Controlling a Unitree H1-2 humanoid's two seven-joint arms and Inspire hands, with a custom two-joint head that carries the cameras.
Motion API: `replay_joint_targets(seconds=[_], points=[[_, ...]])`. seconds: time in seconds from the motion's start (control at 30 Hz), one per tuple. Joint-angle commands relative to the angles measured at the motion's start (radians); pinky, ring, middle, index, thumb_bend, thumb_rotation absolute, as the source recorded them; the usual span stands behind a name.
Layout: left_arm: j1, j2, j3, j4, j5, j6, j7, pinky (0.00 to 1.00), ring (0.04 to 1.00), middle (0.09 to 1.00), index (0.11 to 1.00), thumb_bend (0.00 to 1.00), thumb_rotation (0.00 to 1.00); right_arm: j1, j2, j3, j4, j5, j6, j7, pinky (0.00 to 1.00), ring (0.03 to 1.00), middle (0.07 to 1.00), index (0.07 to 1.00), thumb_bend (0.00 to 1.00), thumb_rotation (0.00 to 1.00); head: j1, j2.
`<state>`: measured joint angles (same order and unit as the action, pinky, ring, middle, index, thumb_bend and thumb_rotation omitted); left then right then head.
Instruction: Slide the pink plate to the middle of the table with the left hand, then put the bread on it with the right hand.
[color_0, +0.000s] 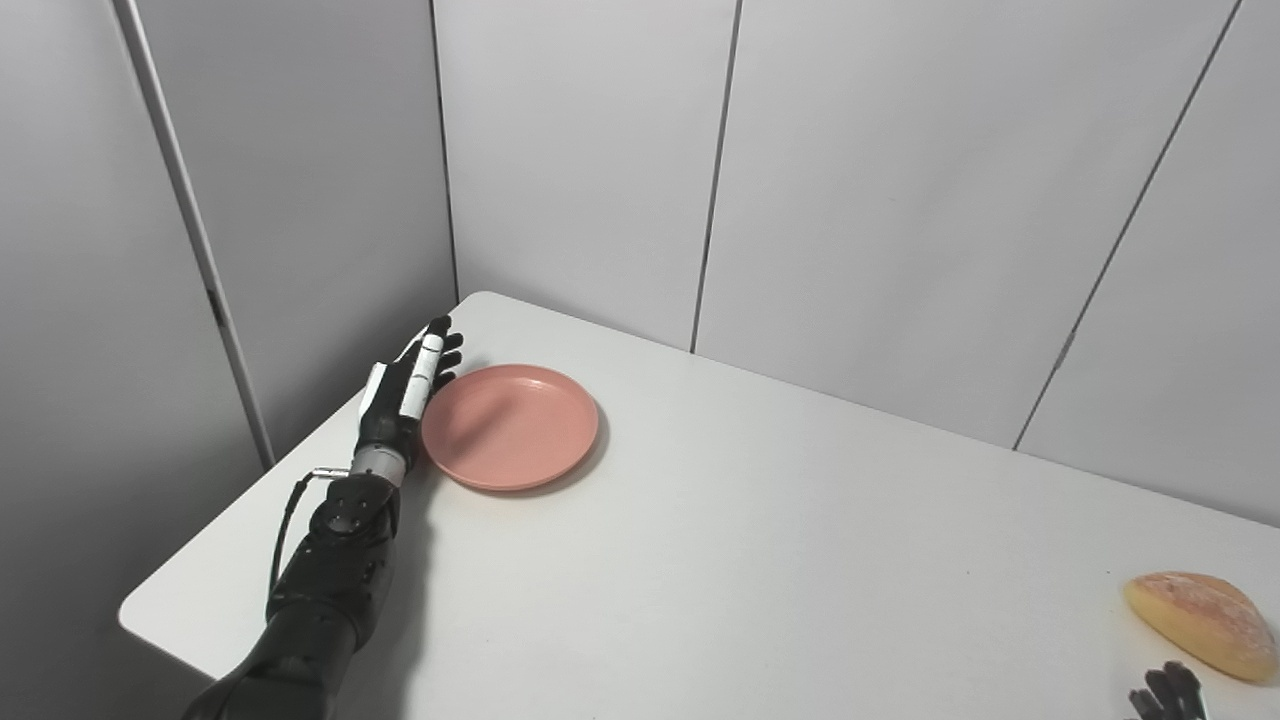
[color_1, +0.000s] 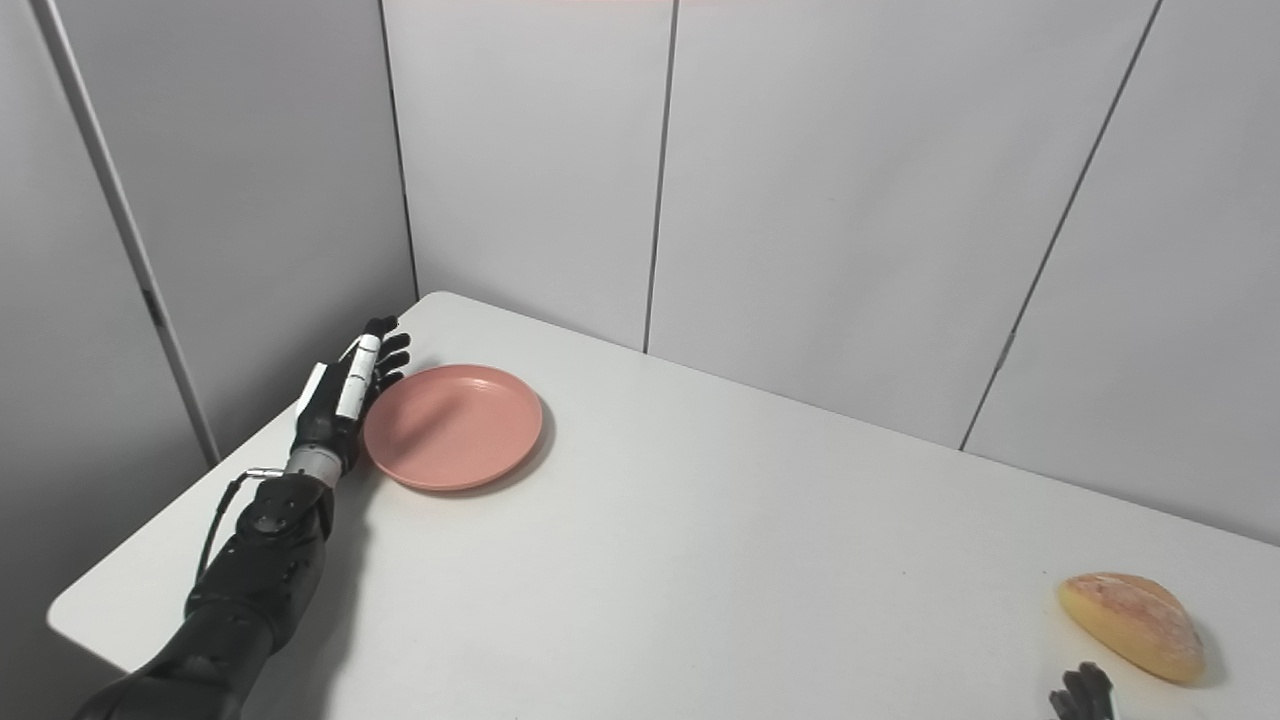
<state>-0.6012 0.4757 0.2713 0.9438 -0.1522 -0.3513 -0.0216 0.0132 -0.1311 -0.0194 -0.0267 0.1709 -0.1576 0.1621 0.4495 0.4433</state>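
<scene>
Nearest to me, at the table's (color_0: 760, 560) near right corner, only the fingertips of my right robot hand (color_0: 1165, 693) poke up from the bottom edge of the view, so I cannot tell whether it is open or closed. It holds nothing that I can see. Just beyond it lies the bread (color_0: 1203, 622), a golden half-loaf resting flat on the table close to the right edge, untouched, with a small gap between it and my fingertips.

Across the table, my left arm runs up along the left edge. My left robot hand (color_0: 408, 392) is open, its fingers stretched out straight and close together, set edge-on against the left rim of the pink plate (color_0: 510, 426). It grips nothing; it looks placed to push rather than to hold. Whether the side of the hand is truly touching the rim or is just beside it, I cannot make out for sure.

The plate itself sits near the far left corner, well away from the middle of the table, and it is empty.

So by my judgement the task is barely begun: the slide toward the centre is yet to be done, and only after it comes the bread, which my right robot hand has yet to pick up and set on the plate.
</scene>
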Motion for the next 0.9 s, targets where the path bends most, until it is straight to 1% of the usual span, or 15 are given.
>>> replay_joint_targets(seconds=[0.0, 0.07, 0.2, 0.3, 0.37, 0.47, 0.57, 0.67, 0.8, 0.87], points=[[-0.044, 0.019, -0.010, -0.008, 0.004, -0.048, -0.014, 0.88, 0.884, 0.882, 0.882, 0.73, 1.00, 0.003, -0.006, -0.009, -0.033, 0.004, 0.013, -0.001, 1.00, 1.000, 1.000, 1.000, 0.71, 0.90, 0.000, 0.000], [-0.040, 0.015, -0.015, -0.005, 0.004, -0.046, -0.011, 0.88, 0.880, 0.879, 0.883, 0.73, 1.00, 0.004, -0.007, -0.009, -0.037, 0.005, 0.021, -0.002, 1.00, 1.000, 1.000, 1.000, 0.71, 0.90, -0.001, 0.002], [-0.035, 0.009, -0.020, -0.012, -0.007, -0.029, -0.017, 0.88, 0.879, 0.877, 0.883, 0.72, 1.00, 0.005, -0.007, -0.009, -0.037, 0.001, 0.016, -0.003, 1.00, 1.000, 1.000, 1.000, 0.70, 0.91, -0.002, 0.004], [-0.016, 0.009, -0.034, -0.041, 0.001, -0.001, -0.030, 0.89, 0.891, 0.892, 0.896, 0.71, 1.00, 0.004, -0.005, -0.010, -0.034, 0.003, 0.015, -0.004, 1.00, 1.000, 1.000, 1.000, 0.70, 0.90, -0.004, 0.005], [-0.009, 0.009, -0.036, -0.052, -0.003, 0.009, -0.038, 0.89, 0.895, 0.896, 0.903, 0.69, 1.00, 0.003, -0.004, -0.010, -0.032, -0.003, 0.011, -0.006, 1.00, 1.000, 1.000, 1.000, 0.70, 0.91, -0.004, 0.005], [0.002, 0.004, -0.037, -0.077, -0.006, 0.023, -0.046, 0.90, 0.897, 0.896, 0.905, 0.68, 1.00, 0.002, -0.004, -0.009, -0.034, -0.004, 0.017, -0.006, 1.00, 1.000, 1.000, 1.000, 0.70, 0.91, -0.008, 0.006], [0.000, 0.001, -0.038, -0.066, -0.011, 0.006, -0.063, 0.91, 0.902, 0.904, 0.910, 0.69, 1.00, 0.001, 0.000, -0.008, -0.035, -0.001, 0.020, -0.006, 1.00, 1.000, 1.000, 1.000, 0.69, 0.91, -0.014, 0.005], [-0.007, -0.002, -0.042, -0.051, -0.012, -0.013, -0.081, 0.91, 0.899, 0.902, 0.908, 0.70, 1.00, 0.000, 0.003, -0.004, -0.036, -0.010, 0.021, -0.007, 1.00, 1.000, 1.000, 1.000, 0.68, 0.92, -0.028, 0.004], [-0.021, -0.012, -0.048, -0.019, -0.004, -0.050, -0.085, 0.89, 0.888, 0.899, 0.906, 0.69, 1.00, -0.002, 0.010, -0.004, -0.039, -0.009, 0.022, -0.009, 1.00, 1.000, 1.000, 1.000, 0.65, 0.93, -0.043, 0.006], [-0.027, -0.019, -0.053, -0.007, -0.001, -0.057, -0.085, 0.90, 0.889, 0.899, 0.905, 0.72, 1.00, -0.004, 0.014, -0.005, -0.041, -0.005, 0.027, -0.010, 1.00, 1.000, 1.000, 1.000, 0.64, 0.93, -0.049, 0.006]])
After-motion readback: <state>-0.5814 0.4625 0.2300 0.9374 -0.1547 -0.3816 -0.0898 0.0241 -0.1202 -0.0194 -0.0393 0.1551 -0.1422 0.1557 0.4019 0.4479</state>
